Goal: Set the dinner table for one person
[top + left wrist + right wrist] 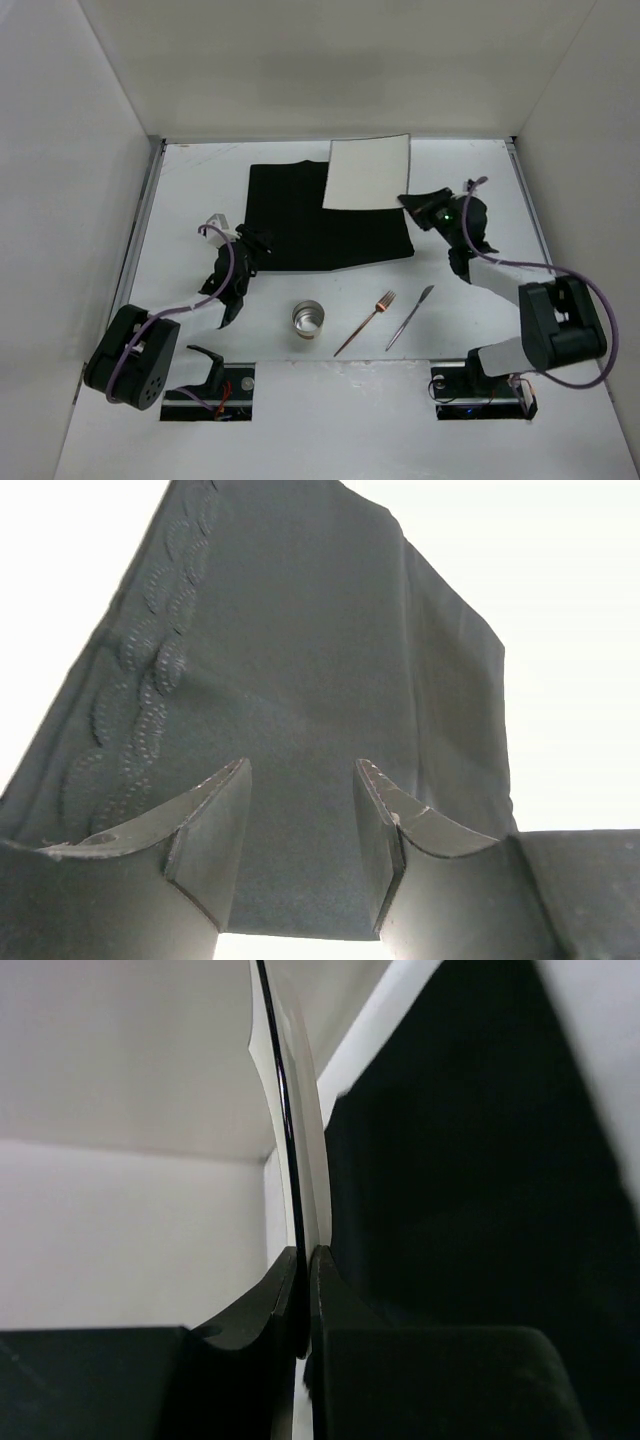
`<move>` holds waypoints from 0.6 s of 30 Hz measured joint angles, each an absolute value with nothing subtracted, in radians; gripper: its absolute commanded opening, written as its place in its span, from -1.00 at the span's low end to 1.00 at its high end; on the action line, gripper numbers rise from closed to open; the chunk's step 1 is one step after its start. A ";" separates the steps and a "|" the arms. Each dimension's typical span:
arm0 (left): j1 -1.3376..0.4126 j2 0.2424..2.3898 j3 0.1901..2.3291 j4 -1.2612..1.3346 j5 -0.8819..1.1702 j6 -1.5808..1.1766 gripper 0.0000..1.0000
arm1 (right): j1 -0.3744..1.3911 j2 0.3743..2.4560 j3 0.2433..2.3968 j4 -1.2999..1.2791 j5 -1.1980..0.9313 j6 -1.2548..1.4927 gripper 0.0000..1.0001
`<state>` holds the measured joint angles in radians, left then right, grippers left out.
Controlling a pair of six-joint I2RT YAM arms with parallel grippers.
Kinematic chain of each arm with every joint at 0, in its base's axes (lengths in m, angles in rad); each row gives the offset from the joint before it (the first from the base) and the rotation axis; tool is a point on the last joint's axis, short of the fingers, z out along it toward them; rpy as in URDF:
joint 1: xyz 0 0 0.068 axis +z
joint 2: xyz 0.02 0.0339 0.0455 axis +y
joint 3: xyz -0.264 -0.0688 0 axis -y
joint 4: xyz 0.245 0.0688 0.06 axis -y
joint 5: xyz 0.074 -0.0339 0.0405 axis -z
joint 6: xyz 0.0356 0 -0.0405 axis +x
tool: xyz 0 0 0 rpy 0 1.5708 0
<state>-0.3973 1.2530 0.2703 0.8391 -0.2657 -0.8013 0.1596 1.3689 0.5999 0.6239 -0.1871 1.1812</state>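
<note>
Dinner table (190, 190): white surface, beneath both arms' fingers.
Right gripper (406, 201): fingers pinched on the near-right corner of the white square plate (367, 172), which overlaps the far-right corner of the black cloth mat (300, 220).
Left gripper (300, 772): fingers partly spread over the mat's left edge.
Near side of the table: metal cup (309, 320), fork (366, 322), knife (411, 316).

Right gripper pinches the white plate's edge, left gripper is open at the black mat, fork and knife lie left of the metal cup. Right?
No: the top external view shows the fork and knife right of the metal cup, not left. The rest stands.
</note>
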 measured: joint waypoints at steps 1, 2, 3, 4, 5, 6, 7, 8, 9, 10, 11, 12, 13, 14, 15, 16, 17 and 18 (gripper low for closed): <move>-0.390 1.245 0.267 0.838 -0.266 -0.801 -0.16 | 0.189 1.408 0.610 0.647 -0.204 1.201 -0.97; -0.383 1.240 0.264 0.839 -0.266 -0.801 -0.16 | 0.215 1.450 0.624 0.670 -0.223 1.221 -0.97; -0.378 1.236 0.262 0.840 -0.266 -0.801 -0.16 | 0.238 1.494 0.639 0.693 -0.242 1.241 -0.97; -0.373 1.234 0.259 0.840 -0.266 -0.801 -0.16 | 0.258 1.540 0.655 0.718 -0.258 1.261 -0.97; -0.370 1.232 0.255 0.840 -0.267 -0.801 -0.16 | 0.278 1.589 0.673 0.743 -0.273 1.280 -0.97; -0.367 1.230 0.253 0.838 -0.268 -0.801 -0.16 | 0.292 1.631 0.689 0.762 -0.285 1.297 -0.97; -0.364 1.230 0.252 0.836 -0.269 -0.801 -0.16 | 0.305 1.668 0.702 0.778 -0.294 1.312 -0.97; -0.362 1.230 0.252 0.836 -0.269 -0.801 -0.16 | 0.315 1.700 0.715 0.791 -0.299 1.326 -0.97; -0.361 1.229 0.252 0.836 -0.269 -0.801 -0.16 | 0.323 1.729 0.728 0.799 -0.301 1.336 -0.97; -0.358 1.229 0.252 0.836 -0.269 -0.801 -0.16 | 0.329 1.755 0.740 0.803 -0.302 1.345 -0.97; -0.358 1.229 0.252 0.836 -0.269 -0.801 -0.16 | 0.333 1.779 0.751 0.809 -0.303 1.352 -0.97; -0.358 1.229 0.252 0.836 -0.269 -0.801 -0.16 | 0.336 1.799 0.760 0.816 -0.302 1.358 -0.97; -0.358 1.229 0.252 0.836 -0.269 -0.800 -0.16 | 0.339 1.813 0.767 0.818 -0.301 1.363 -0.97; -0.358 1.229 0.252 0.836 -0.269 -0.801 -0.16 | 0.343 1.823 0.771 0.820 -0.299 1.367 -0.97; -0.357 1.229 0.252 0.836 -0.269 -0.801 -0.16 | 0.345 1.829 0.773 0.823 -0.296 1.370 -0.97; -0.357 1.229 0.252 0.836 -0.269 -0.800 -0.16 | 0.347 1.835 0.774 0.824 -0.294 1.375 -0.97; -0.356 1.229 0.252 0.836 -0.269 -0.801 -0.16 | 0.348 1.841 0.776 0.826 -0.293 1.381 -0.97; -0.356 1.229 0.252 0.836 -0.269 -0.800 -0.16 | 0.352 1.846 0.778 0.831 -0.290 1.386 -0.97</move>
